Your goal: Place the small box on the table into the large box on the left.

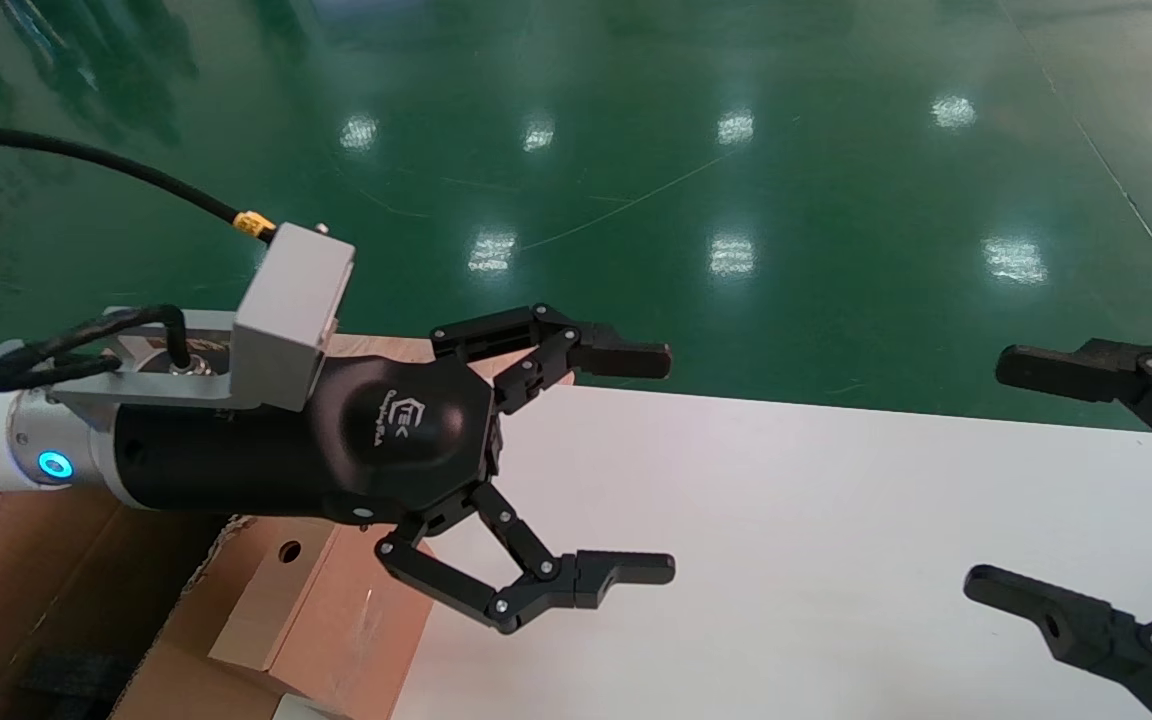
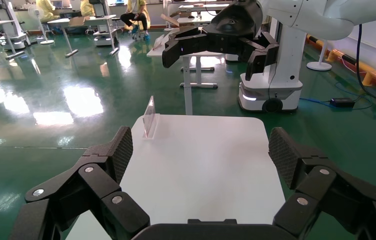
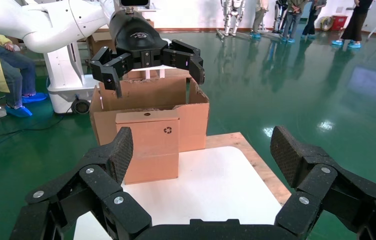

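Note:
The small box (image 1: 336, 620) stands upright on the left end of the white table (image 1: 786, 540), against the large box (image 1: 16, 570); my left arm hides part of it. In the right wrist view the small box (image 3: 148, 147) shows its recycling symbol, with the torn-edged large box (image 3: 196, 115) behind it. My left gripper (image 1: 656, 465) hovers open and empty above both boxes, its fingers reaching out over the table. My right gripper (image 1: 991, 475) hangs open and empty over the table's right side, facing the left gripper (image 3: 155, 77).
A bare plywood board (image 3: 258, 162) sticks out beside the table at the boxes' end. A clear acrylic stand (image 2: 149, 117) sits near the table's (image 2: 201, 170) far corner. Green floor surrounds the table; other tables and people are far off.

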`<action>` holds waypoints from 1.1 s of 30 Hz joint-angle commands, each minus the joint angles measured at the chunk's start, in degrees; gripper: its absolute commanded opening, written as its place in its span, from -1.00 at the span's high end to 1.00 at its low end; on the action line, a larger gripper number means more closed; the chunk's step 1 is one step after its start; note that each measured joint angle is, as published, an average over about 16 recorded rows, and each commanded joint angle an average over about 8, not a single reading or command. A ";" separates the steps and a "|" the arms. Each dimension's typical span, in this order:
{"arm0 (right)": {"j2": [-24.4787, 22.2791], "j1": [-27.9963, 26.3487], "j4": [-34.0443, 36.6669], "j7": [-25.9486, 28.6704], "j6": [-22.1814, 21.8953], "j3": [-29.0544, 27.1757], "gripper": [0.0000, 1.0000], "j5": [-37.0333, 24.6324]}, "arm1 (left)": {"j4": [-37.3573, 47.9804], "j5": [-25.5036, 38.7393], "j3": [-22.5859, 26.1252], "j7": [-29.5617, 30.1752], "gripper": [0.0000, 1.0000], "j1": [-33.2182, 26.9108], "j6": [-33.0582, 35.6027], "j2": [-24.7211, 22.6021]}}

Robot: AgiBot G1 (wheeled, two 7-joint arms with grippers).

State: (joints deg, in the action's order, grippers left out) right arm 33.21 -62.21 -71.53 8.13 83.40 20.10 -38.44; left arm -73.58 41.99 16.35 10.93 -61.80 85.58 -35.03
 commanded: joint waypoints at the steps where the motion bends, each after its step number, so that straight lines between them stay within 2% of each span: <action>1: 0.00 0.00 0.00 0.00 0.00 0.00 -1.00 0.00 | 0.00 0.00 0.00 0.00 -1.00 0.00 0.00 0.00; 15: 0.00 0.00 0.00 0.00 0.00 0.00 -1.00 0.00 | 0.00 0.00 0.00 0.00 -1.00 0.00 0.00 0.00; 16: 0.00 0.00 0.00 0.00 0.00 0.00 -0.84 0.00 | 0.00 0.00 0.00 0.00 -1.00 0.00 0.00 0.00; 23: 0.00 0.00 0.00 0.00 0.00 0.00 0.91 0.00 | 0.00 -0.02 -0.04 -0.02 -1.00 0.03 0.01 0.00; 24: 0.00 0.00 0.00 0.00 0.00 0.00 1.00 0.00 | 0.01 0.02 -0.03 -0.02 -1.00 0.03 0.01 0.03; 28: 0.00 0.00 0.00 0.00 0.00 0.00 1.00 0.00 | -0.03 1.04 0.15 0.41 -1.00 -0.13 -0.30 0.78; 33: 0.00 0.00 0.00 0.00 0.00 0.00 1.00 0.00 | -1.16 4.81 0.63 3.63 -1.00 -1.11 -2.49 4.30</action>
State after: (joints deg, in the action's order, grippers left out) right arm 33.21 -62.21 -71.53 8.13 83.40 20.10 -38.44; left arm -75.05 47.37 17.10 15.37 -63.26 83.03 -30.29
